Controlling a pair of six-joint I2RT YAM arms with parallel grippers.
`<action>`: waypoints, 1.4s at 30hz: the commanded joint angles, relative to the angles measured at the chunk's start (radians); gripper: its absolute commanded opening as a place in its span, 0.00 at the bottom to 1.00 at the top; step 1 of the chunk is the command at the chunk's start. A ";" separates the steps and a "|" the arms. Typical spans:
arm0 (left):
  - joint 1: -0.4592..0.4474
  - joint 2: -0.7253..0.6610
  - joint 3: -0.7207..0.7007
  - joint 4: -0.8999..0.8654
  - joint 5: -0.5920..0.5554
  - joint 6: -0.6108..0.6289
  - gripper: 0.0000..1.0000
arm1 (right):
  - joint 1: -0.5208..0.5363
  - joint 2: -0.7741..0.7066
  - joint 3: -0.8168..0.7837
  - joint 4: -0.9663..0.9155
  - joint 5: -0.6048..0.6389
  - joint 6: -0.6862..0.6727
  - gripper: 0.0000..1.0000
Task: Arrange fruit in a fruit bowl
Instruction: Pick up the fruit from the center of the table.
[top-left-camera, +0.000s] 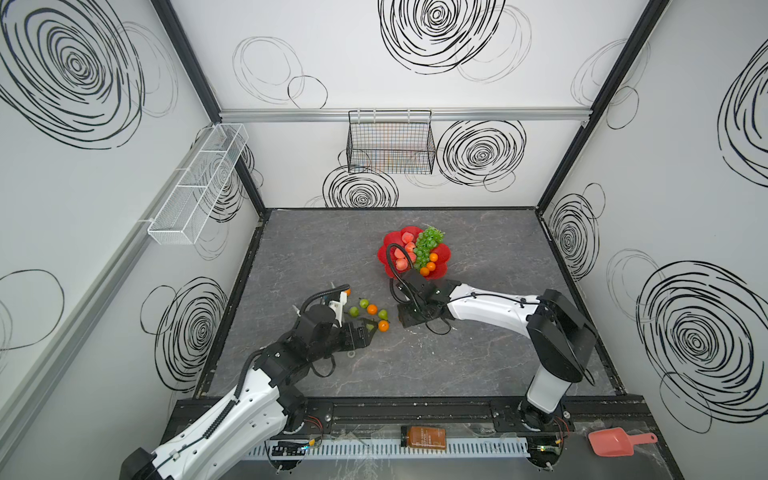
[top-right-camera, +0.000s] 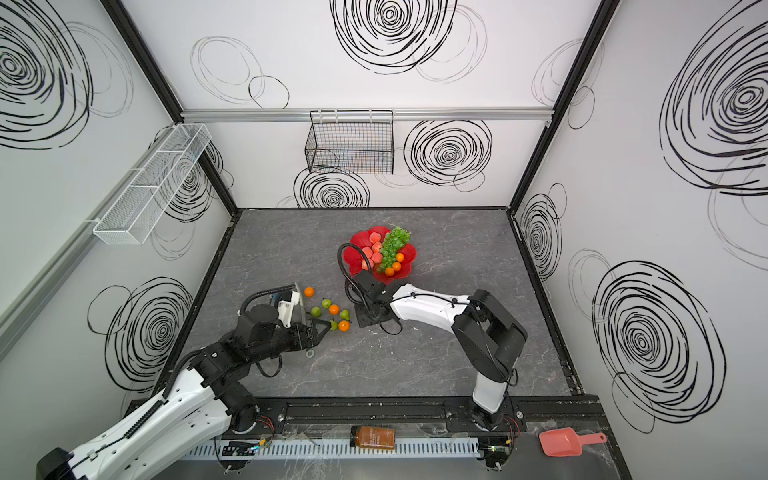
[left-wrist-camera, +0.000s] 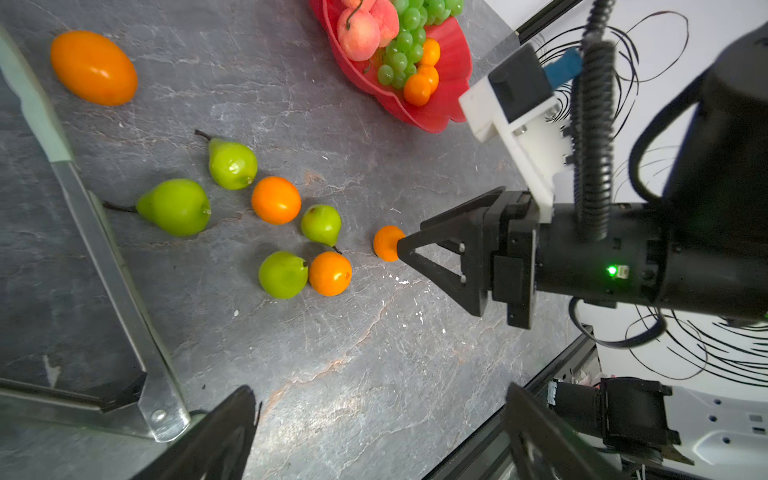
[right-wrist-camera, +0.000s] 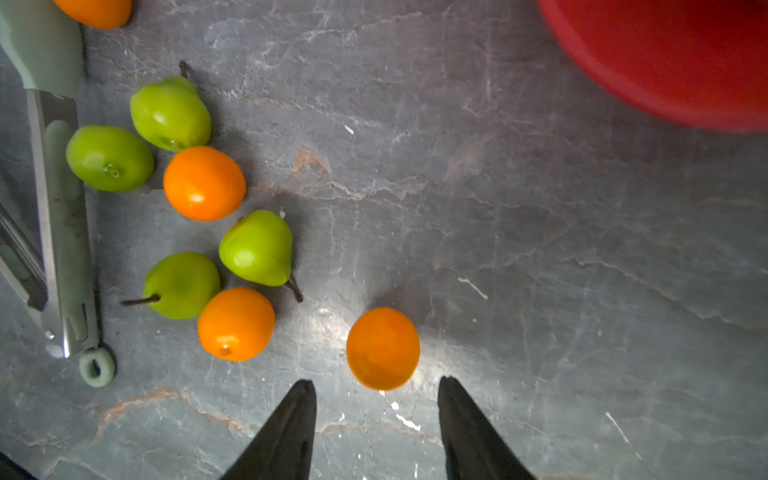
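Nearest, on the front ledge, lie an amber bottle (top-left-camera: 423, 437) and a pink scoop (top-left-camera: 615, 441). Over the grey surface (top-left-camera: 478, 353) the left claw (left-wrist-camera: 380, 390) stands open, holding nothing. The right claw (right-wrist-camera: 377, 380) is open too, its tips just short of a loose tangerine (right-wrist-camera: 382, 348); beside it lie four green pears (left-wrist-camera: 321, 225) and three more tangerines (left-wrist-camera: 276, 200). Farther back, the red fruit bowl (top-left-camera: 392, 241) holds peaches (top-left-camera: 402, 262), a grape bunch (top-left-camera: 426, 245) and three tangerines (top-left-camera: 431, 266). A black wire basket (top-left-camera: 390, 143) hangs on the back wall.
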 joint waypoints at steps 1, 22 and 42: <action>0.022 -0.011 -0.001 0.013 0.036 0.029 0.96 | 0.005 0.034 0.046 -0.045 0.036 -0.011 0.53; 0.030 -0.008 -0.001 0.019 0.049 0.034 0.96 | 0.005 0.152 0.103 -0.082 0.018 -0.024 0.48; 0.030 -0.014 -0.009 0.022 0.045 0.026 0.96 | 0.008 0.123 0.058 -0.077 0.012 -0.026 0.40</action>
